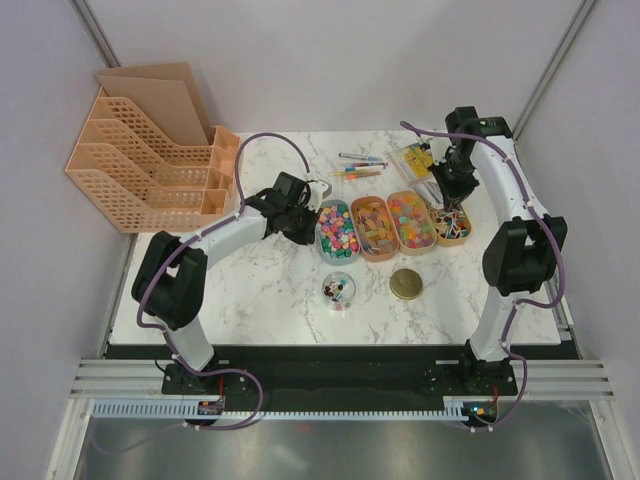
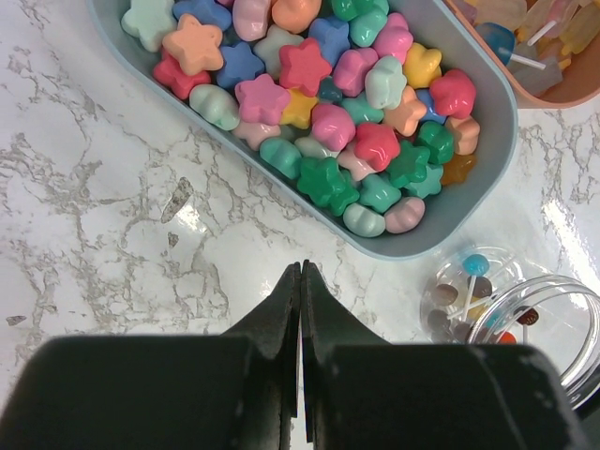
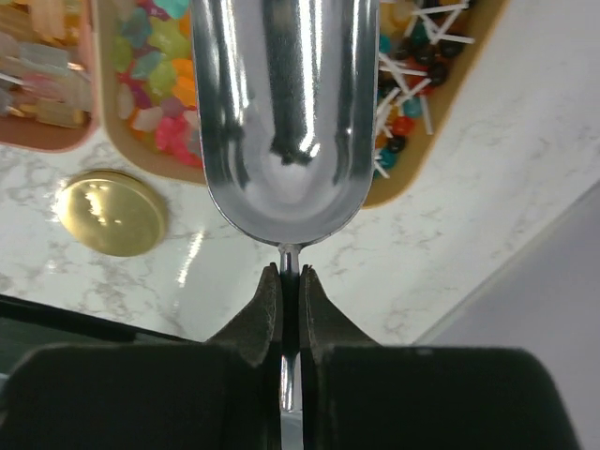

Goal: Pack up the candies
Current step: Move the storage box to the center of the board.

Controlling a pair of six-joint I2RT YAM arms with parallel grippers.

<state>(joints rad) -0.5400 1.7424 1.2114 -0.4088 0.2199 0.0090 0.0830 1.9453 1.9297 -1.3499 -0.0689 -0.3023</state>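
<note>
At the left, the left gripper hangs with its fingers pressed together on nothing, just beside the near end of the blue tray. This tray is heaped with star-shaped candies. They are judged to be light, hard and smooth, so they are likely to roll or skid away from a single pinch. A lift in bulk is therefore favoured over picking one by one. Just to the right, an open jar stands on the table, and a few lollipops are seen inside it. Further right, clear popsicle-shaped candies are held in a pink tray; their wrappers are expected to be crinkly and slippery. Next comes an orange tray of small bright candies, with a gold lid lying on the table apart from it. In the last tray, stick lollipops are piled crosswise. They would best be taken by the thin sticks, though tangling is to be expected. Above that tray a metal scoop is pinched by its thin handle in the right gripper. A firm hold is advised, since the polished handle could twist under load.
</note>
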